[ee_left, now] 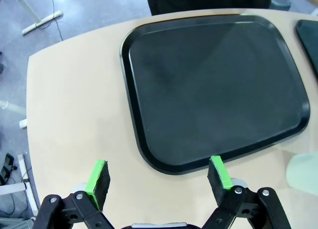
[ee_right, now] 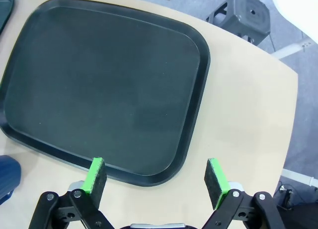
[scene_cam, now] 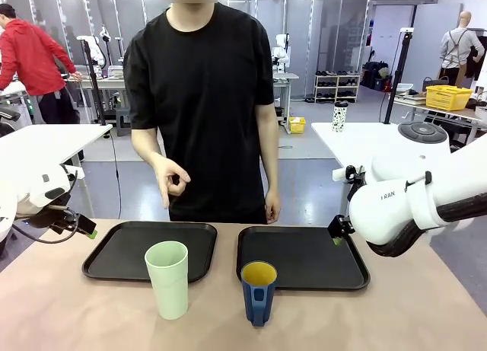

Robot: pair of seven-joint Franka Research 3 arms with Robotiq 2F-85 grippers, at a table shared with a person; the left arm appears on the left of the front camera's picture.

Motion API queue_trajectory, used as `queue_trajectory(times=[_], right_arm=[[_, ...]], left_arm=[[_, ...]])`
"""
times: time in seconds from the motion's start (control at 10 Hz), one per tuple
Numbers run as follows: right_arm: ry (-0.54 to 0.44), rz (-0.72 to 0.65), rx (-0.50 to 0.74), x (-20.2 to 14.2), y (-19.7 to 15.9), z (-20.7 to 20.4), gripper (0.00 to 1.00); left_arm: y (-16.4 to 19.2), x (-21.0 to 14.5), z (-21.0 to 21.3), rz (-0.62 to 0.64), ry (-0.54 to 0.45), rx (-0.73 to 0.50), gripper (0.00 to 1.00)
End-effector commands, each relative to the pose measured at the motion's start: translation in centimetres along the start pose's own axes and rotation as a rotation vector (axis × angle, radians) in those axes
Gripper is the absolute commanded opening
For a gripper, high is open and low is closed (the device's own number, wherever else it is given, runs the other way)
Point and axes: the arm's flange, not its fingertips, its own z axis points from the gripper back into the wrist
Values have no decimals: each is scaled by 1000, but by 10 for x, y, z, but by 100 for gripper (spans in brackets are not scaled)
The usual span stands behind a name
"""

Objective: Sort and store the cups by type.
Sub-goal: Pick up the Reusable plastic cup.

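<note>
Two black trays, the left tray (scene_cam: 122,252) and the right tray (scene_cam: 312,256), lie side by side on the table (scene_cam: 76,313). The green tumbler (scene_cam: 168,279) stands upright on the table just before the left tray. The blue mug (scene_cam: 259,294), yellow inside, stands before the right one. The left gripper (ee_left: 159,177) and right gripper (ee_right: 155,177) hang by their trays' near edges, jaws spread wide, grasping nothing.

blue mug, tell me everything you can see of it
The blue mug is a short, dark blue cup with a yellow inside and a handle turned toward the robot's side. It looks smooth and slightly glossy, and it seems empty. It stands upright on the table, just in front of the near rim of the right tray, apparently not touching it. The mint tumbler stands apart on its left. Nothing but the table touches it.
</note>
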Motion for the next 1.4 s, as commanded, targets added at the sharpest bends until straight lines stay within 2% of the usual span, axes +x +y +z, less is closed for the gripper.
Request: queue_trajectory(times=[0.0,0.9,1.1,1.3], right_arm=[[-3,12,0,-1,0,2,100],[-3,12,0,-1,0,2,100],[-3,12,0,-1,0,2,100],[-3,12,0,-1,0,2,100]], left_arm=[[-2,0,1,-4,-1,-1,100],[0,0,0,0,0,0,100],[-4,2,10,-76,-11,-50,100],[-2,-5,27,-300,45,-54,100]])
